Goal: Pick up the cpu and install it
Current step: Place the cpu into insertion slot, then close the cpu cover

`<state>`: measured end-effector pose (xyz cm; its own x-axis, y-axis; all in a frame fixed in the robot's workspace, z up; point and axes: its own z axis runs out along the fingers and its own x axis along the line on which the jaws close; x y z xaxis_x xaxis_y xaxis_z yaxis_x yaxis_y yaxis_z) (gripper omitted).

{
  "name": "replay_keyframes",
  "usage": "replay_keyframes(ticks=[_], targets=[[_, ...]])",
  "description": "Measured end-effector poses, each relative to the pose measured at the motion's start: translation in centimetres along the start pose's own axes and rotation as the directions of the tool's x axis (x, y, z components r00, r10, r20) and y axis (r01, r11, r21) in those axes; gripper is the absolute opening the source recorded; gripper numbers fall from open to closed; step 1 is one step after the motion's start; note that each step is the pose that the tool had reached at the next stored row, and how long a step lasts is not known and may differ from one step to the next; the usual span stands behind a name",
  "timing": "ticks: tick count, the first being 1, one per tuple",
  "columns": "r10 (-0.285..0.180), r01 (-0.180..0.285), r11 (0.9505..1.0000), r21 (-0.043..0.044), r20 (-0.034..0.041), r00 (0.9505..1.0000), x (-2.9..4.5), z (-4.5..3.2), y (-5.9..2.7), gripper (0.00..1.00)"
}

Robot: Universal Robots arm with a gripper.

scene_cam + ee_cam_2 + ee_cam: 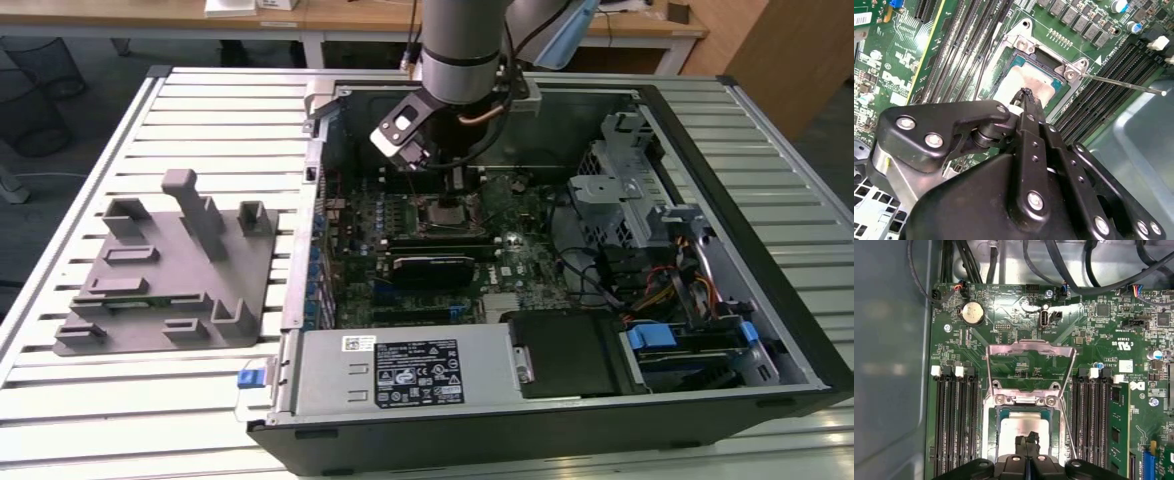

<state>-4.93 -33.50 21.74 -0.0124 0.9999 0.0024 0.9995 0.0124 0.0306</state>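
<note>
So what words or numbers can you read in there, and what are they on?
Black label on the grey metal box: print too small to read.
Motherboard: white marks and a logo, too tiny to quote surely.
Cpu: no print I can make out.

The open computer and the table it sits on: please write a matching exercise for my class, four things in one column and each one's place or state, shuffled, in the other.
Things
1. cpu
2. socket cover frame
3. grey fixture
4. round silver battery

Places or states
A. on the slatted table
B. swung open
C. lying in the socket, under the gripper
D. in a black holder on the motherboard

Pairs: 1-C, 2-B, 3-A, 4-D
</note>
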Motion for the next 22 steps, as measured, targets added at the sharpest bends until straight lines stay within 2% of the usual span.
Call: replay_keyframes(ticks=[11,22], targets=[[0.000,0.000,1.0000,0.0000,0.0000,1.0000,0.00,-0.74,0.02,0.11],[0.000,0.000,1.0000,0.0000,0.0000,1.0000,0.00,-2.01,0.06,0.11]])
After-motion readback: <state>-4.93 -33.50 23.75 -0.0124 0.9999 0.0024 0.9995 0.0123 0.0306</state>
